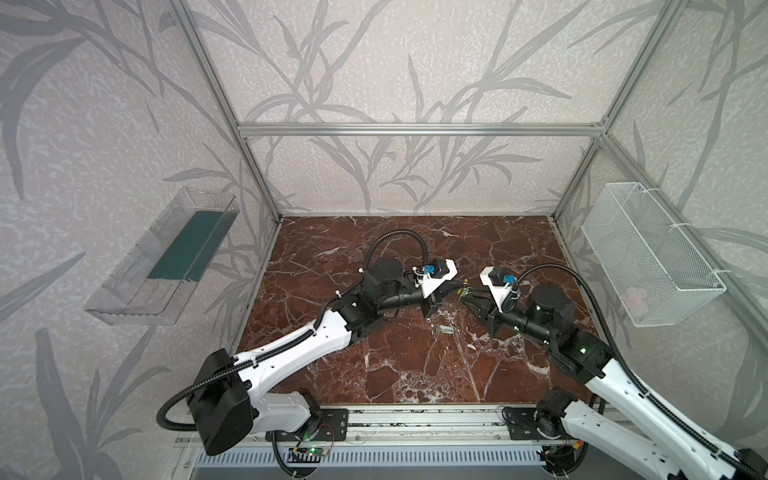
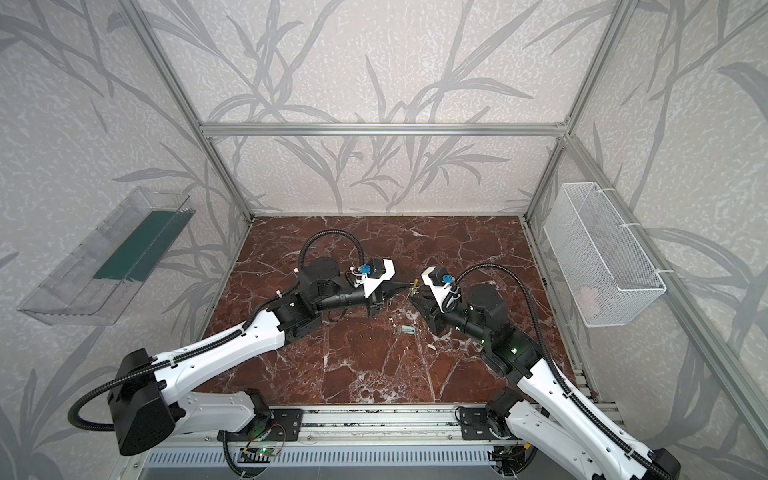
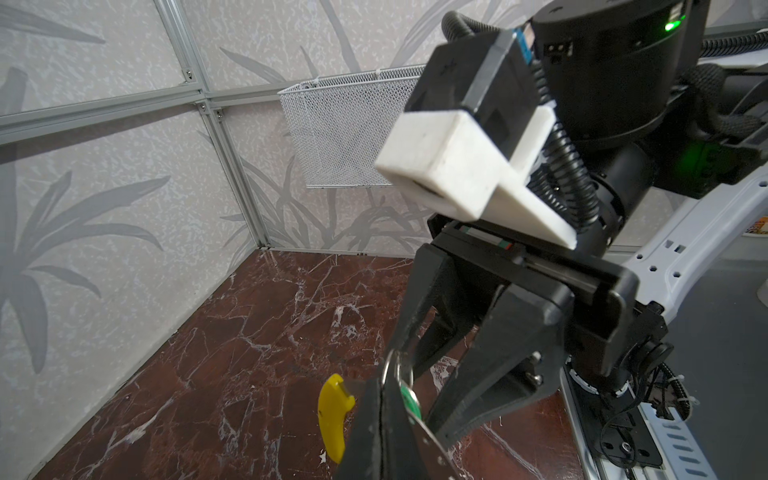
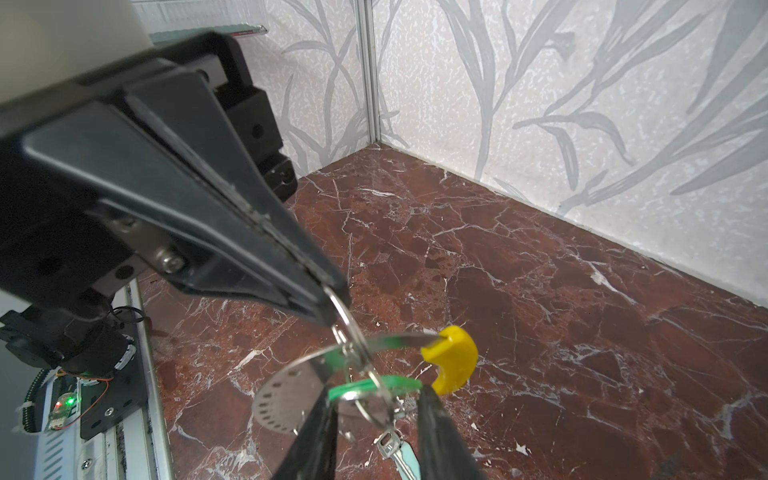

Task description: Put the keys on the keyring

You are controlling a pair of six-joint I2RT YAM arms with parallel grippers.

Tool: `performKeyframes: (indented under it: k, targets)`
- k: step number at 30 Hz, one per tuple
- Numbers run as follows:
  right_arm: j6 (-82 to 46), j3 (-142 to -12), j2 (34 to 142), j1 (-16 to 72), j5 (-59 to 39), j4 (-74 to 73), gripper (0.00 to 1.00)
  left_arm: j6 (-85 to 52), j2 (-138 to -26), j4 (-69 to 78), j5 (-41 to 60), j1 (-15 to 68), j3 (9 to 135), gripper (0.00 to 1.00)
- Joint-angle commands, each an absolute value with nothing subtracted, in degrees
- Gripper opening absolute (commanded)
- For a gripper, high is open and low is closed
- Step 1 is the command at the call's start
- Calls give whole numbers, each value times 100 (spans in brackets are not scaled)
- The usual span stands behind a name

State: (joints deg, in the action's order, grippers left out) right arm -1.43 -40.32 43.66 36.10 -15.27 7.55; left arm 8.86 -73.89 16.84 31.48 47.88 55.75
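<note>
Both grippers meet above the marble floor (image 1: 395,365). In the right wrist view my left gripper (image 4: 332,286) is shut on a thin wire ring (image 4: 353,328) at its tip. That ring crosses the band of the keyring (image 4: 278,390), a grey hoop with small holes and a yellow segment (image 4: 451,357), which hangs in the air. My right gripper (image 4: 376,399) is shut on a green key (image 4: 374,384) that spans between its fingers. A second key (image 4: 395,451) with a pale tag lies on the floor below, also in both top views (image 1: 445,330).
A white mesh basket (image 1: 648,257) hangs on the right wall. A clear tray (image 1: 166,257) with a dark green bottom hangs on the left wall. A metal rail (image 1: 415,419) with the arm bases runs along the front edge.
</note>
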Motion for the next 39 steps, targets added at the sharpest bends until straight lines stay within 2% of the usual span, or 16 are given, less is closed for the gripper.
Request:
performKeyframes:
  k: [1,6,11,27,29,33,36,39]
  targets:
    - [-84,-4070,4378,3622,-1596,527,32,668,-7288,2012,3147,4771,5618,0]
    - [0,-4068,4320,3630,-1486,547,10,646,-7293,2037,3120,4757,5590,0]
    - [111,-3979,4277,3626,-1602,672,2,476,-7332,2269,3161,4733,5588,0]
    - [213,-4067,4763,3412,-2818,1062,1,-191,-7420,3331,3835,4566,5281,0]
    - [221,-4079,4662,3350,-2602,1167,24,-105,-7387,3235,3731,4553,5251,0]
    - [173,-3975,4226,3323,-1844,1150,44,242,-7288,2909,3305,4554,5256,0]
    - [83,-3953,4000,3337,-1504,1173,51,381,-7277,2853,3012,4572,5279,0]
    - [53,-3938,3920,3421,-1545,935,52,456,-7286,2794,2842,4615,5315,0]
